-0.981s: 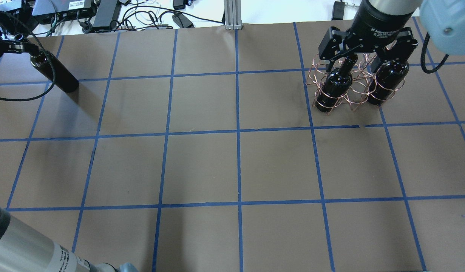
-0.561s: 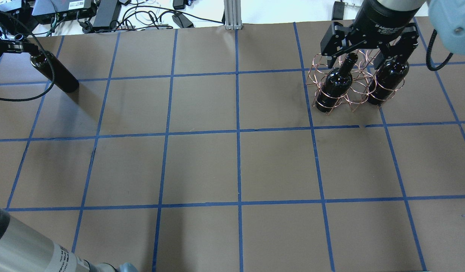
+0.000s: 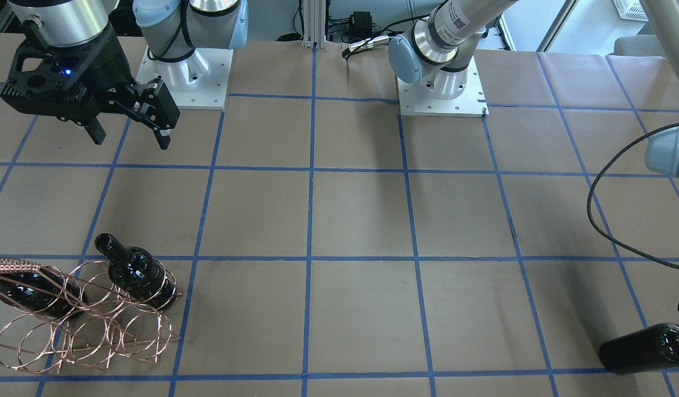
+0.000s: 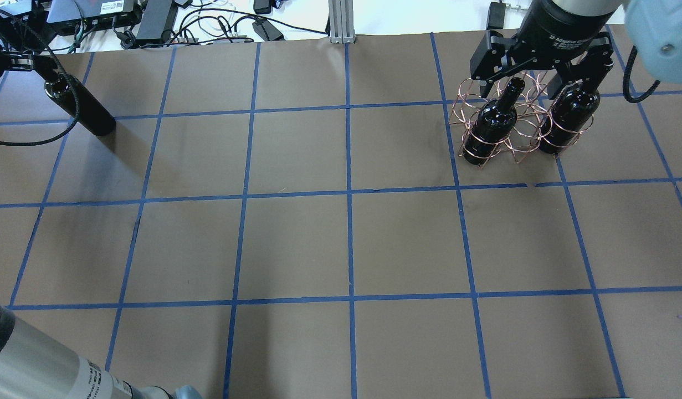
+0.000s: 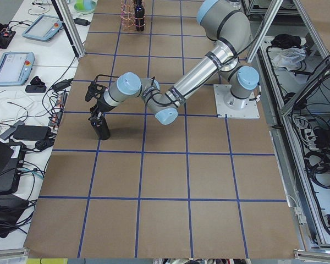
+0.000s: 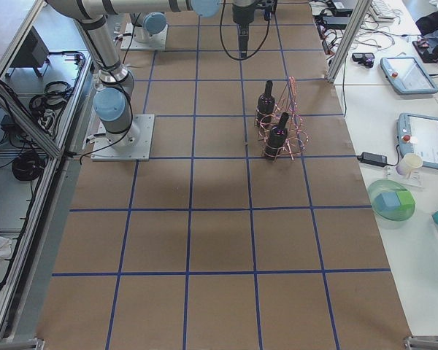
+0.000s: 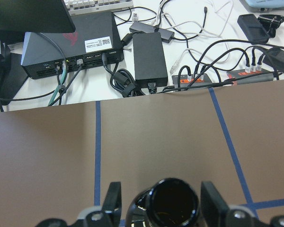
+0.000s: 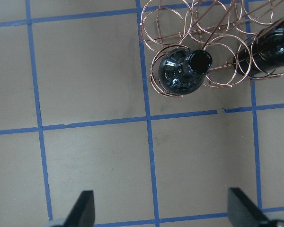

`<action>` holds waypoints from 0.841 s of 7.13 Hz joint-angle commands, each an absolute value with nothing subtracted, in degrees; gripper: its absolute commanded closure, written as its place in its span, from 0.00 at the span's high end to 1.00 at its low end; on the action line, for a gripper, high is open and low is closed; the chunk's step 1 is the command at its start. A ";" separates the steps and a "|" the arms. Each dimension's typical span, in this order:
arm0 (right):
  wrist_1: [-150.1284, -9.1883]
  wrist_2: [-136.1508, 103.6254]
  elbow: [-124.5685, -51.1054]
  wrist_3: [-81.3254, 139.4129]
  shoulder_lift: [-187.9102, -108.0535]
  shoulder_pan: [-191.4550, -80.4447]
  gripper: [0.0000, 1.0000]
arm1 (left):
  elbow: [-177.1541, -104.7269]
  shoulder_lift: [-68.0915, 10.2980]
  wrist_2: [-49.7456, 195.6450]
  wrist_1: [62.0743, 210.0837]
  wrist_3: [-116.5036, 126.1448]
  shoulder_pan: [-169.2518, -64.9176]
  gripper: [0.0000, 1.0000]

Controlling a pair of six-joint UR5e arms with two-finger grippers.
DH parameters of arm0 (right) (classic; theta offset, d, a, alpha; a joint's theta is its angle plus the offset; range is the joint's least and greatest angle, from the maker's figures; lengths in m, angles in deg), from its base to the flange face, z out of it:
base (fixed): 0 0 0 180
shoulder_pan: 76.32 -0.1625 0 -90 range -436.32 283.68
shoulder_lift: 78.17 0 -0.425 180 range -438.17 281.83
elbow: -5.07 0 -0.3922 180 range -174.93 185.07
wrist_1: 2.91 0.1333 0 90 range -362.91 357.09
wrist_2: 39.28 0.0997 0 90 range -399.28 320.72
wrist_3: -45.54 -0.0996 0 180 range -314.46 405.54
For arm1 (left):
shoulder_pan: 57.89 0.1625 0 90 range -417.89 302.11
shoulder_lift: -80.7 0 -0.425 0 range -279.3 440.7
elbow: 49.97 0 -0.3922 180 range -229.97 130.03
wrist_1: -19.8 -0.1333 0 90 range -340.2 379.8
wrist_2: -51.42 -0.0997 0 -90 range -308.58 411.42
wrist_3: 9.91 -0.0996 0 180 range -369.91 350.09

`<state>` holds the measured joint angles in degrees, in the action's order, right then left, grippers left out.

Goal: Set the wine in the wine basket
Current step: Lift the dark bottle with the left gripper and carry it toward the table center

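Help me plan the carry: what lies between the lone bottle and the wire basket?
Nothing: the overhead view shows bare table from the lone bottle to the wire basket.

Brown paper is covering my table (image 4: 296, 244), and blue tape lines (image 4: 350, 244) are crossing it in a grid of squares. The wine basket (image 3: 85, 325) is glinting copper, its thin wire looping in rows of rings. The wine bottle (image 4: 493, 124), second bottle (image 4: 568, 119) and third bottle (image 4: 83, 108) are all gleaming glossy near-black. My left gripper (image 7: 162, 208) and right gripper (image 3: 131, 137) are showing black, a small blue light (image 3: 67, 71) glowing on the right one. My left arm (image 3: 466, 16) is shining silver with pale blue joints.
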<state>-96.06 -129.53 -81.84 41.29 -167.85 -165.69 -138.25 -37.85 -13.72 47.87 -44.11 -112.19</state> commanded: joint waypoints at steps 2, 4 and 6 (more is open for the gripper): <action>-96.25 -129.46 -82.03 41.24 -167.47 -165.70 1.00 | -138.21 -38.13 -13.71 48.10 -44.36 -112.12 0.34; -96.51 -129.20 -82.03 40.80 -167.47 -165.70 1.00 | -138.47 -37.70 -13.71 48.80 -44.80 -112.12 0.16; -97.92 -130.07 -82.03 41.33 -167.47 -165.53 1.00 | -138.83 -36.03 -13.89 48.89 -45.24 -112.64 0.16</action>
<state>-97.43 -129.68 -82.03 41.18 -167.48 -165.62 -138.65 -37.06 -13.79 48.75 -44.90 -112.24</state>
